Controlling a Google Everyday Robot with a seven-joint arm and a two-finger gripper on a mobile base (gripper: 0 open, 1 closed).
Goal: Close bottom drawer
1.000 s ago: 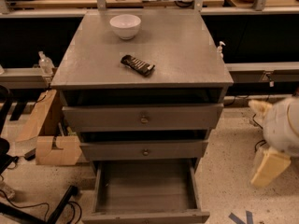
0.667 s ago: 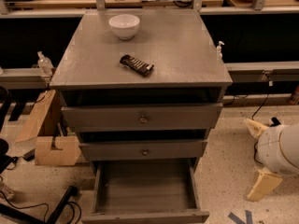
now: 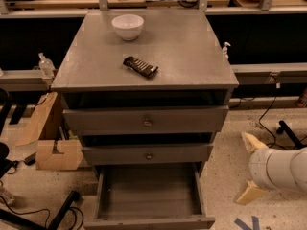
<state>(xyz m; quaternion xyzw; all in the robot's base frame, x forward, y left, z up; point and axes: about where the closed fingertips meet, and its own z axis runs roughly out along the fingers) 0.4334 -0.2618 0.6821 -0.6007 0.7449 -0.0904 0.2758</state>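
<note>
Lowest in the grey stack of three: bottom drawer (image 3: 148, 195). Stands pulled far out toward the camera. Shows the plain grey floor of its box from above, and meets the lower edge of the view with its thin front panel. Hides its knob from this angle.

Directly above: middle drawer (image 3: 120, 153), nearly pushed in, with a small round knob (image 3: 148, 155) at the centre of its front. Higher again: top drawer (image 3: 105, 121), wider and taller in the front, with its own knob (image 3: 147, 122), and a dark gap over it under the desk (image 3: 192, 56).

On the desk: white bowl (image 3: 127, 27) near the back edge, upright. Closer to the front, a dark wrapped bar (image 3: 140, 66), lying flat at a slant, apart from the bowl.

To the right of the open drawer, low over the speckled floor (image 3: 225, 143): gripper (image 3: 243, 169) on a thick white arm (image 3: 278, 169) that enters from the right edge. Points left toward the drawers but touches none of them, with bare floor between. Spreads its cream fingers (image 3: 251, 143) wide, one above and one below, gripping nothing.

Left of the drawers: cardboard box (image 3: 57, 155) on the floor, and a clear pump bottle (image 3: 44, 63) on the rail behind.
</note>
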